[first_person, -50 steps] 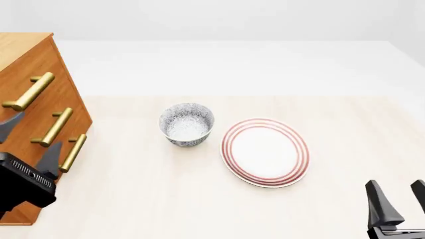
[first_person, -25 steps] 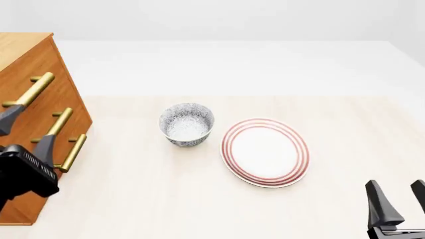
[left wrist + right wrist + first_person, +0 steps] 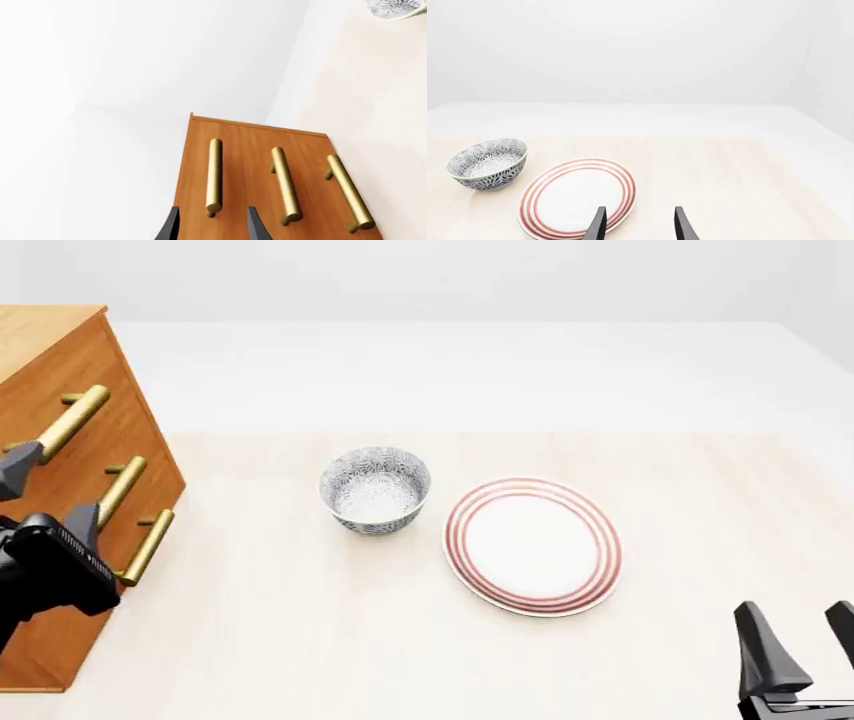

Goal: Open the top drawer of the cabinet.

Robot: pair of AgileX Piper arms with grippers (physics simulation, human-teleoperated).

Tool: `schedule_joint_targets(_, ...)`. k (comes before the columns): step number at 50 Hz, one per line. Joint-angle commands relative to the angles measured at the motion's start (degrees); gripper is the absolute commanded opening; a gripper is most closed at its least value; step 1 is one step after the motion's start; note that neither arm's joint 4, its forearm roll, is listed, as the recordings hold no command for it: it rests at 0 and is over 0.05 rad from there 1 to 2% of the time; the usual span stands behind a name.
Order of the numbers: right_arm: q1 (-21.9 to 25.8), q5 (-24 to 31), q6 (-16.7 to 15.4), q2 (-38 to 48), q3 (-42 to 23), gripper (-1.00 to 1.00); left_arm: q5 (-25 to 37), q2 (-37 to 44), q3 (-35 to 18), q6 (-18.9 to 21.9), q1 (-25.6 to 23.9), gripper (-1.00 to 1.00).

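The cabinet (image 3: 40, 335) stands at the table's far left, an orange-brown chest with three brass bar handles. The top drawer (image 3: 118, 380) looks closed, its handle (image 3: 60, 425) being the highest bar. My left gripper (image 3: 54, 495) is open right in front of the cabinet. In the left wrist view the top drawer handle (image 3: 213, 172) lines up with the gap of the left gripper (image 3: 212, 227), its near end just ahead of the fingertips, with nothing held. My right gripper (image 3: 798, 640) stands open at the near right, also empty (image 3: 638, 225).
A patterned bowl (image 3: 375, 488) sits mid-table, with a red-ringed white plate (image 3: 534, 545) to its right. Both show in the right wrist view, the bowl (image 3: 487, 163) and the plate (image 3: 577, 197). The two lower handles (image 3: 285, 185) run beside the top one.
My left gripper has moved forward, toward the top handle's near end. The right arm has not moved.
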Motion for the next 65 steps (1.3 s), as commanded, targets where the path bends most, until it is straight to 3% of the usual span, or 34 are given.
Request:
schedule_joint_targets(1,0.0,0.0,-0.01,0.0,0.0,1.0,-1.97,2.95,-1.44,0.49,1.77,1.0)
schedule_joint_targets(65,0.0,-0.01,-0.01,0.0,0.0,1.0,-15.23,22.39,-5.46,1.49,10.22,1.0)
